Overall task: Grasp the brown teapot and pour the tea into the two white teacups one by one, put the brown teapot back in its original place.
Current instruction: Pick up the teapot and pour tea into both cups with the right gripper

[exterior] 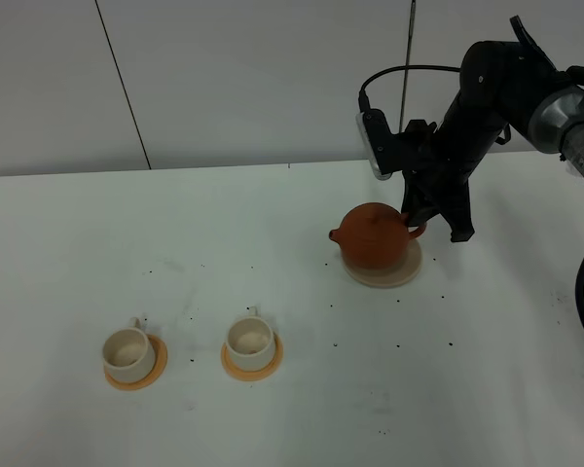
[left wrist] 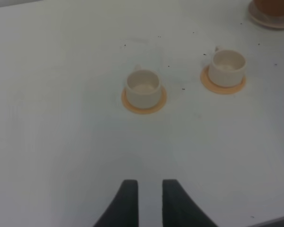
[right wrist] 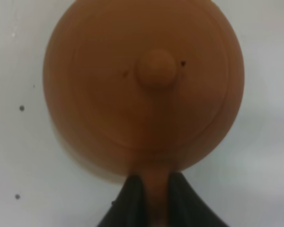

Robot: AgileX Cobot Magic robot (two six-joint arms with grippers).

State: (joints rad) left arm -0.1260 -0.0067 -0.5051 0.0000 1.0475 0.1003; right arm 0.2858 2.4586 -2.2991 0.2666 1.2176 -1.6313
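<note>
Brown teapot [right wrist: 142, 85] handle apparently gripped by right claw [right wrist: 156, 185].

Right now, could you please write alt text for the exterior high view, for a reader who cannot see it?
The right gripper is closed on the handle of the brown teapot, which sits on a round beige coaster on a white table. Towards the front left, two white teacups stand side by side, each on a small orange coaster.
</note>
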